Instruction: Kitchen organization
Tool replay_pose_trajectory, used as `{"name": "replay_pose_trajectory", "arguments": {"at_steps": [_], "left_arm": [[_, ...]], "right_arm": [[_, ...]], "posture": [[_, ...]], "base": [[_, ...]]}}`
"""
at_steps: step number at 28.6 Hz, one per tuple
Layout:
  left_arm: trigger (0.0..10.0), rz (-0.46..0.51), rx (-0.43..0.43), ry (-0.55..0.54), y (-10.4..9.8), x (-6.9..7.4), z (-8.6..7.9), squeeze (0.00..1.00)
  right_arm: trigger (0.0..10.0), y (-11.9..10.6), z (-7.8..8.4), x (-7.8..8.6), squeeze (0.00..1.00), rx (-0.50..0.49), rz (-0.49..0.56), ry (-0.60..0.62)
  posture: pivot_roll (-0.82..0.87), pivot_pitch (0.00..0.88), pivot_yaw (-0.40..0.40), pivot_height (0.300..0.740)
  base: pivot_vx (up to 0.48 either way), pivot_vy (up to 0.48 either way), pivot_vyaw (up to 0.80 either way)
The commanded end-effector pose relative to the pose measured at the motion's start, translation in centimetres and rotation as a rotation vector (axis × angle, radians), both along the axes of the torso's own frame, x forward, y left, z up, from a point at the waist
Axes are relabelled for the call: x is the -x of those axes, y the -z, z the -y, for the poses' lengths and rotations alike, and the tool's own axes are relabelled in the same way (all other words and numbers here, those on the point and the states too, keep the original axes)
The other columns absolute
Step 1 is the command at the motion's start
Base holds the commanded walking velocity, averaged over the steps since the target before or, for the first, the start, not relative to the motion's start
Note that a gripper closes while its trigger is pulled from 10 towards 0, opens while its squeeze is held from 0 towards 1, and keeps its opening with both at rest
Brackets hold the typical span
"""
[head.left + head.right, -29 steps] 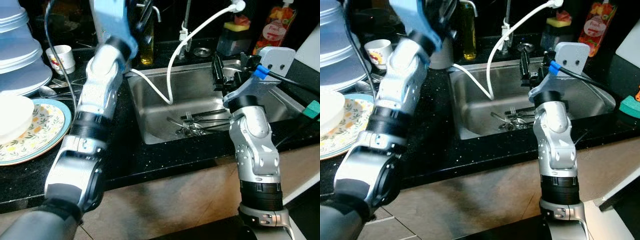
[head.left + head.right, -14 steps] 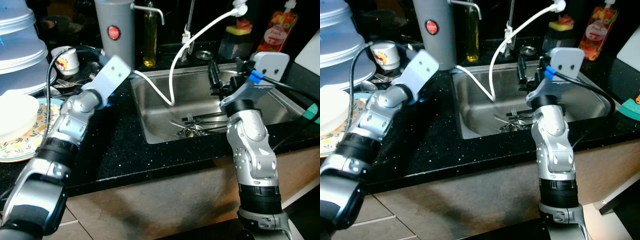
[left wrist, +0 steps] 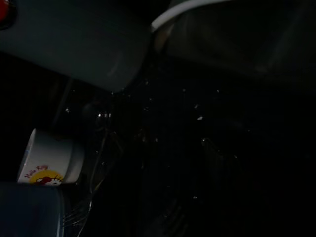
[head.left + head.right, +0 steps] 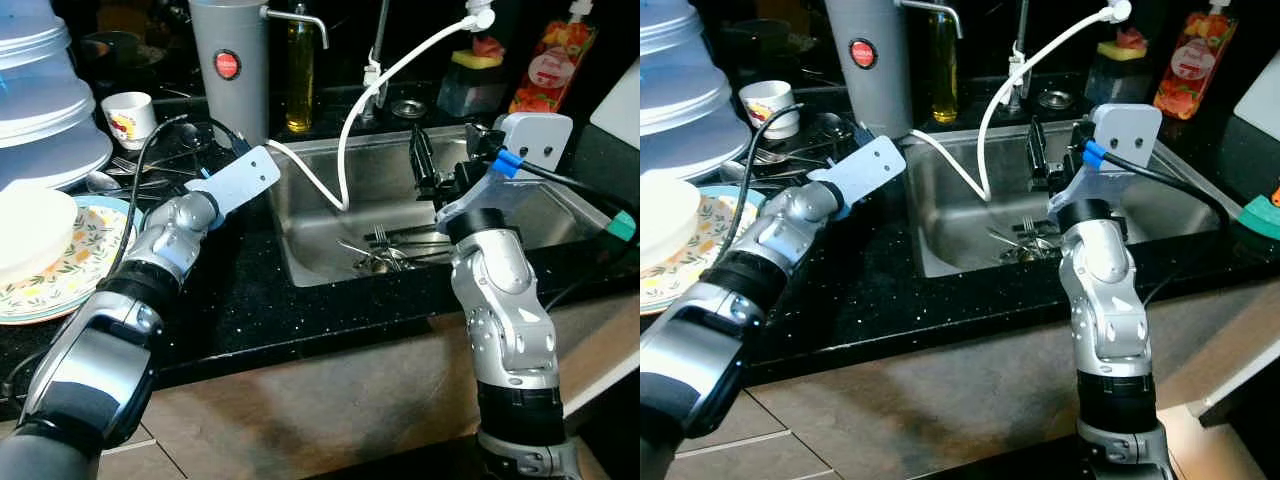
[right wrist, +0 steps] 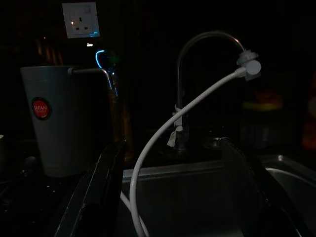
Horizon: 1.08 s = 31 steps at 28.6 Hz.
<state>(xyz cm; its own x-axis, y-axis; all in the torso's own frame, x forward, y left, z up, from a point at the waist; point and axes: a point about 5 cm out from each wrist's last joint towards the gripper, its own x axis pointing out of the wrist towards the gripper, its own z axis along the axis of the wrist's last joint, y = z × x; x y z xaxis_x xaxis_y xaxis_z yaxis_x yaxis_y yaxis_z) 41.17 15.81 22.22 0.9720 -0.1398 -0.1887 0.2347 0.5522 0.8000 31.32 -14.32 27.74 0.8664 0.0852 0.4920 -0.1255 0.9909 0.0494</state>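
Several forks and spoons [image 4: 385, 250] lie in the bottom of the steel sink [image 4: 320, 215]. My right gripper [image 4: 445, 165] hangs over the sink's middle, above that cutlery, open and holding nothing; in the right wrist view its fingers [image 5: 101, 192] stand wide apart. My left arm [image 4: 165, 255] lies low across the black counter. Its pale wrist plate [image 4: 235, 180] covers the left gripper, which points at loose cutlery [image 4: 135, 172] beside the grey canister [image 4: 228, 70]. The dark left wrist view shows a white cup [image 3: 52, 158] and fork tines [image 3: 74, 215].
A white hose [image 4: 350, 125] runs from the tap into the sink. A floral plate [image 4: 75, 275] with a white bowl [image 4: 28, 232] and stacked pale containers [image 4: 40, 100] stand at the left. An oil bottle [image 4: 299, 80], sponge holder [image 4: 468, 80] and red pouch [image 4: 545, 70] line the back.
My left arm has swung down from a raised pose and now stretches low over the counter toward the canister. The right gripper has drifted slightly left over the sink.
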Motion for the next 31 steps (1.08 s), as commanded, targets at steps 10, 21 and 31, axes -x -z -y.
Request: {"name": "replay_pose_trajectory", "arguments": {"at_steps": [10, 21, 31], "left_arm": [[10.0, -0.033, -0.088, -0.153, 1.3, 0.2, -3.9, 0.00], [0.0, -0.156, 0.034, -0.204, 3.9, 0.6, -4.5, 0.00], [0.0, -0.044, 0.185, -0.225, 3.1, 0.3, -3.5, 0.00]], "right_arm": [[10.0, 0.0, -0.5, 0.2, 0.00, -0.027, -0.021, -0.022], [10.0, 0.0, -0.5, 0.0, 0.00, -0.025, -0.028, -0.028], [10.0, -0.5, -0.2, -0.4, 0.00, -0.015, -0.010, -0.018]], "posture": [[-0.01, 0.099, 0.006, 0.740], [-0.01, 0.083, 0.003, 0.740], [-0.01, 0.033, -0.015, 0.740]], "base": [[0.000, 0.000, 0.00], [0.000, 0.000, 0.00], [0.000, 0.000, 0.00]]}}
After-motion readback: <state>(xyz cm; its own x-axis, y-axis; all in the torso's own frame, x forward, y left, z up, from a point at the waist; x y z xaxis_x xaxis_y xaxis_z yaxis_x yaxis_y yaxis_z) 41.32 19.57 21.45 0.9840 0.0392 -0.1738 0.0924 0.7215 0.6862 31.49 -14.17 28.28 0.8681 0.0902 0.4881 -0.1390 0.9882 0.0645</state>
